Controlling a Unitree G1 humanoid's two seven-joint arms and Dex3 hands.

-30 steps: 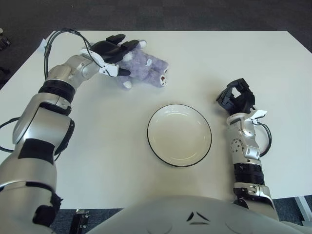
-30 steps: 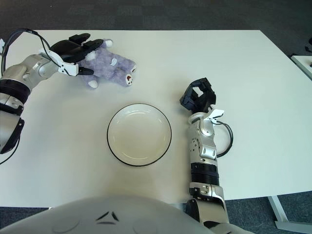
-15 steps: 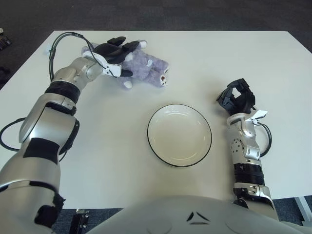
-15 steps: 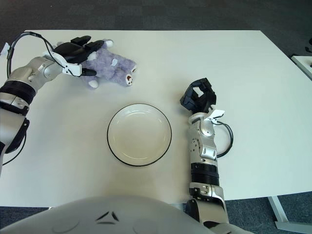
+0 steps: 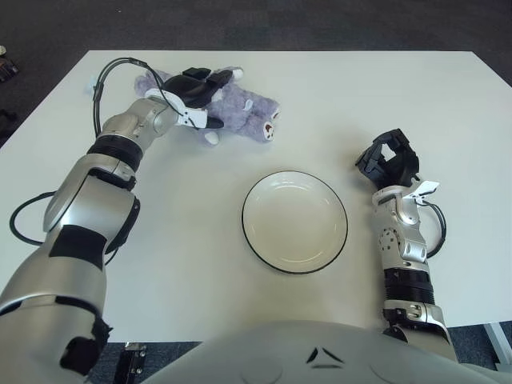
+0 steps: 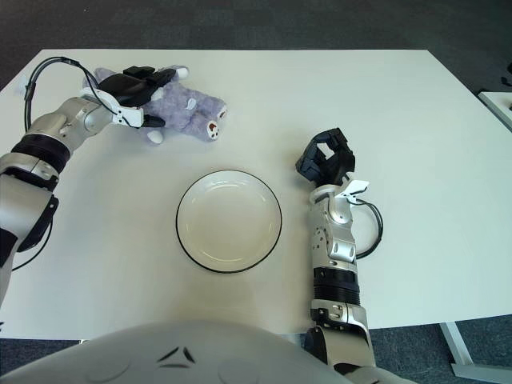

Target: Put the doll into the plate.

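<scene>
Left robot hand [image 5: 194,82]: black three-finger hand, laid over the head and upper body of the doll at the far left of the tabletop. Fingers spread across the plush body, one dark finger at its near flank; not visibly closed around it. Judged a grasp in preparation, not a secure hold.

Soft lilac plush doll with white paws [image 5: 240,112]: lying flat on the tabletop, well apart from the plate, feet end pointing toward the centre. Plush should compress readily; a shallow pinch may slip off the fur.

Recommended handling: close the fingers deep around the body, not on a paw or ear; lift clear before travelling toward the plate; release only when over the centre.

Round white ceramic plate with thin black rim [image 5: 251,199]: nothing in it, near the robot, between the two arms.

Right robot hand [image 5: 387,162]: idle, to the right of the plate, fingers curled, holding nothing.

White rectangular tabletop [image 5: 384,88]: carries all items.
</scene>
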